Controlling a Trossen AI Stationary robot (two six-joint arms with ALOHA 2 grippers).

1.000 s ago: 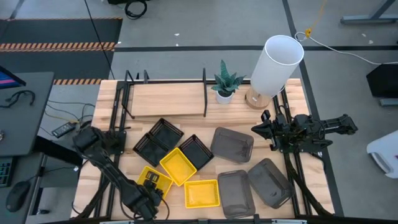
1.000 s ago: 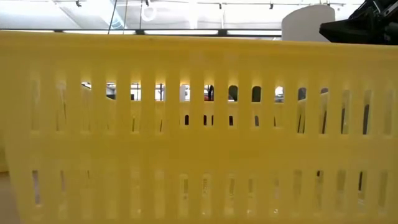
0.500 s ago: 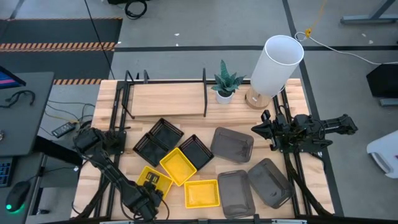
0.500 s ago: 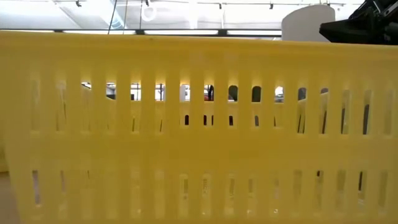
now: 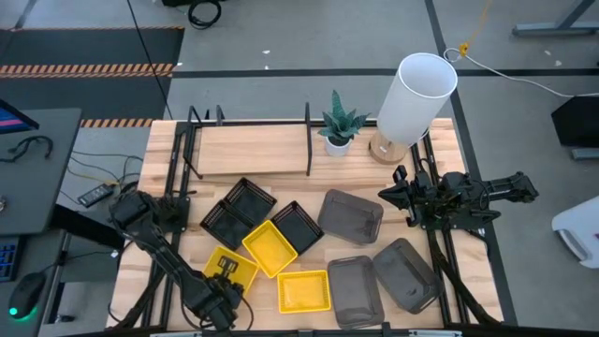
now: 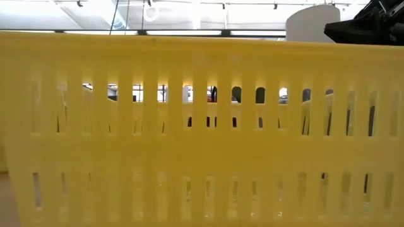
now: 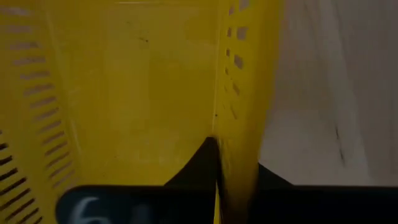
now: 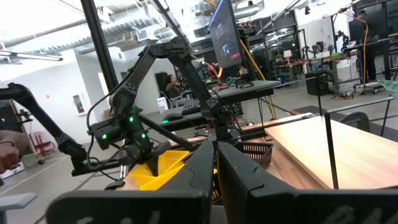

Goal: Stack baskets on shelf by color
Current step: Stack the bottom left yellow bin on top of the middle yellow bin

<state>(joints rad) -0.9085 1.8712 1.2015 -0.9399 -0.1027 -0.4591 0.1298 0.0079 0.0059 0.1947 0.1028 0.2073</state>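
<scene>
No legible text, label, brand, number or sign anywhere in any of the four views, except numbers on the grippers

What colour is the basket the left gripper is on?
Bright yellow slatted plastic basket, under the left gripper; clearest in the high view.

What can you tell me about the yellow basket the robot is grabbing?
The yellow basket is a small, shallow, rectangular tray of bright plastic with slotted walls and a smooth floor. It sits near the table's front left corner, beside another yellow basket that looks tilted against the black ones. The left gripper straddles one wall, one finger inside and one outside. The wrist view shows that wall standing upright between the fingers. It is not lifted off the wood.
</scene>
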